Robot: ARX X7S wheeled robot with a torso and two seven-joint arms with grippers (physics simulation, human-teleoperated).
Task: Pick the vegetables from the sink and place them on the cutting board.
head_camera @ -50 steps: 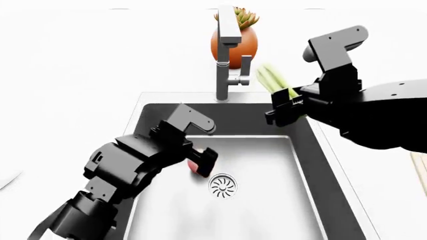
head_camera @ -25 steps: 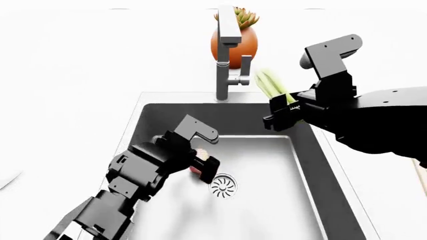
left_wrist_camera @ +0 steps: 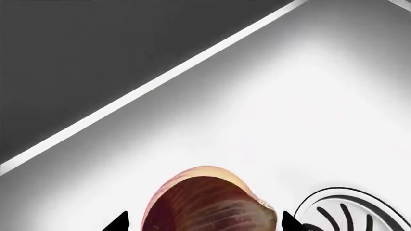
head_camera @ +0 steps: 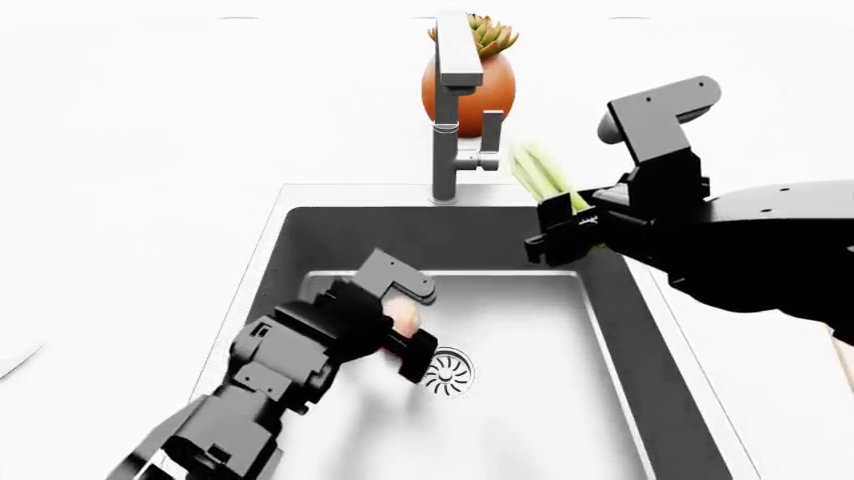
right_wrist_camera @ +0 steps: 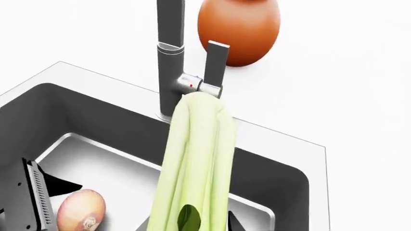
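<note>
The pinkish-tan onion [head_camera: 404, 318] lies on the sink floor [head_camera: 534, 420] beside the drain [head_camera: 446, 372]. My left gripper [head_camera: 407, 335] is down around it. In the left wrist view the onion [left_wrist_camera: 205, 202] sits between the two dark fingertips [left_wrist_camera: 122, 224] with a small gap on each side, so the gripper [left_wrist_camera: 205, 224] is open. My right gripper [head_camera: 567, 232] is shut on the light green celery [head_camera: 541, 170] and holds it in the air over the sink's back right corner. The celery [right_wrist_camera: 196, 159] points toward the faucet. Only a pale sliver of the cutting board [head_camera: 845, 362] shows at the right edge.
The tall grey faucet [head_camera: 454, 100] stands behind the basin, its lever close to the celery tip. An orange pot with a green succulent [head_camera: 470, 85] sits behind the faucet. White counter surrounds the sink.
My left gripper has dropped lower into the basin and moved in around the onion. The right arm with the celery has shifted only slightly.
</note>
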